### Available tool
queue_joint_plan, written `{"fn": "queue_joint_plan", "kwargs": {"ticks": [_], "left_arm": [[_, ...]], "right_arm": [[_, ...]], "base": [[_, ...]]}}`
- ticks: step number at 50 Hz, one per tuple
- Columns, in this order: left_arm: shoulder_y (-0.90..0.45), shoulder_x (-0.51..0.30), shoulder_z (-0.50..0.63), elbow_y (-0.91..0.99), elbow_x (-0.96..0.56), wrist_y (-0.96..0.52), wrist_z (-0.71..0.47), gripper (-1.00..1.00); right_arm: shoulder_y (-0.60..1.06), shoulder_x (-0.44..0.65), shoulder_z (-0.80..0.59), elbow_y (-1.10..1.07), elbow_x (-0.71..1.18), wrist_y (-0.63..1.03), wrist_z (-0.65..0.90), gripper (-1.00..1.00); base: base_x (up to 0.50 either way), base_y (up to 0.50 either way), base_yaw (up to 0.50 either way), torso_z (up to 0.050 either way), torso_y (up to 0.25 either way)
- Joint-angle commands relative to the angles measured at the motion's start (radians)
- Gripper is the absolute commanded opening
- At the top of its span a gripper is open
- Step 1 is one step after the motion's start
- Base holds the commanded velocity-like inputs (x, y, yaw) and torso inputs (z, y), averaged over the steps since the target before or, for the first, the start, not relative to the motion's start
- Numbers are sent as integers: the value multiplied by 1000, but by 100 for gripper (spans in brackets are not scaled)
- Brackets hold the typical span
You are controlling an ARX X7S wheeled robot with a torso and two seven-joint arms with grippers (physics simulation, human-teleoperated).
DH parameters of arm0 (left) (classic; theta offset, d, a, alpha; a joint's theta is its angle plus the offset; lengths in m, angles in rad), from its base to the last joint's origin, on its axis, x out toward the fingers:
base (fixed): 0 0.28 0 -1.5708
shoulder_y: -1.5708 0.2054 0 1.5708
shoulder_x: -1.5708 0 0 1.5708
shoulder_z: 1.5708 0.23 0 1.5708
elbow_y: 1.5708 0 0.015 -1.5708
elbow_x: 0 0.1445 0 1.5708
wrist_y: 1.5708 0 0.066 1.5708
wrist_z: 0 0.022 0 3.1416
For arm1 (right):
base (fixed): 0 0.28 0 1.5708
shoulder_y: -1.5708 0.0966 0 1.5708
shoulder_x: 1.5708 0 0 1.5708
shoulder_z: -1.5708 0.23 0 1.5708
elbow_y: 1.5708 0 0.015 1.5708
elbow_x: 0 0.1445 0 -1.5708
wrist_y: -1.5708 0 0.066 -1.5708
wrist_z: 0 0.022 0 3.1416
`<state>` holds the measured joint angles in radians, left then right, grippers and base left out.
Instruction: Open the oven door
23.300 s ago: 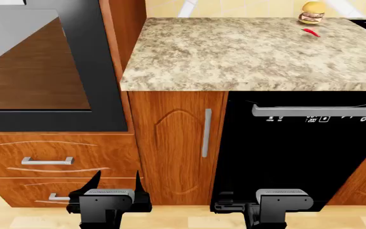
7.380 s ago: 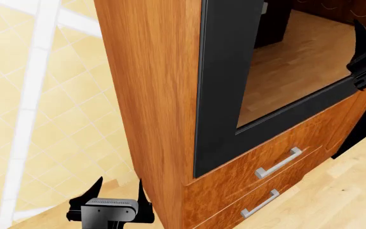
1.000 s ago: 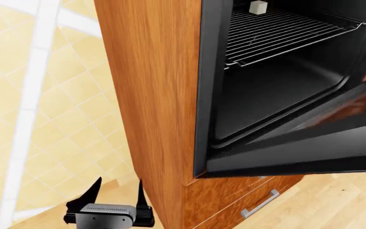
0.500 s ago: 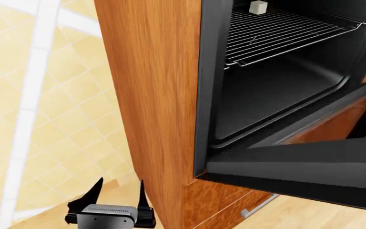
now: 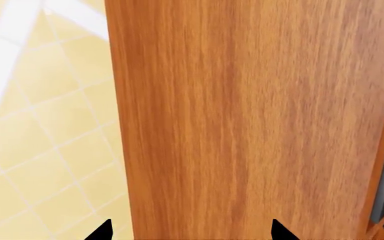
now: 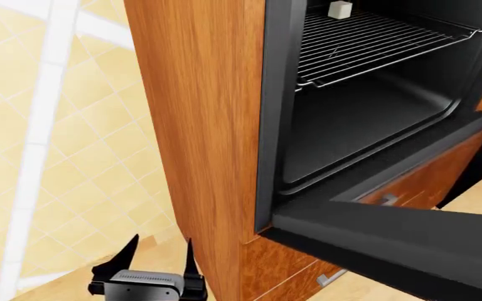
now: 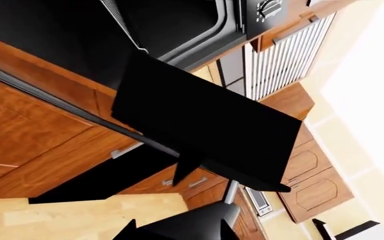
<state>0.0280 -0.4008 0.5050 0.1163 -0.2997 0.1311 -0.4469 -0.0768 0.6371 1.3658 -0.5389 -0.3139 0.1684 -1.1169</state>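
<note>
Nearest in the head view, the left hand (image 6: 155, 256) sits low beside the outer wooden side panel (image 6: 195, 119) of the oven cabinet, its two dark fingers spread apart with nothing between them. The left wrist view confirms this: both fingertips (image 5: 102, 231) show at the frame edge, well separated, facing the bare wood grain of the same panel (image 5: 245, 115), with the pale tiled wall (image 5: 38, 135) beside it.

The oven door (image 6: 391, 241) is open, swung down on its lower hinge until it lies close to level, projecting forward from the cabinet front. Its dark inner face is upward. A wooden drawer front (image 6: 287, 266) shows beneath it.

Behind the door, the oven cavity (image 6: 358, 119) is exposed: black walls and a wire rack (image 6: 375, 41) across the upper part. A small pale block (image 6: 339, 9) rests at the rear of the rack.

The right hand does not show in the head view. In the right wrist view, the door (image 7: 205, 130) appears as a black slab jutting from the cabinet; whether the right hand is spread or closed cannot be determined.
</note>
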Motion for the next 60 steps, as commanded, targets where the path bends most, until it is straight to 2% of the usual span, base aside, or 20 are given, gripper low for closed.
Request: {"fn": "queue_joint_plan", "kwargs": {"ticks": [1, 24, 60], "left_arm": [[0, 1, 6, -4, 0, 3, 3, 100], [-2, -2, 13, -4, 1, 2, 3, 100], [-3, -11, 20, 16, -1, -15, -5, 100]], "right_arm": [[-51, -104, 34, 34, 34, -83, -8, -100], [-106, -203, 109, 106, 70, -196, 11, -100], [-165, -351, 123, 275, 74, -409, 72, -100]], "base": [[0, 0, 0, 0, 0], [0, 2, 2, 0, 0], [-1, 6, -1, 0, 1]]}}
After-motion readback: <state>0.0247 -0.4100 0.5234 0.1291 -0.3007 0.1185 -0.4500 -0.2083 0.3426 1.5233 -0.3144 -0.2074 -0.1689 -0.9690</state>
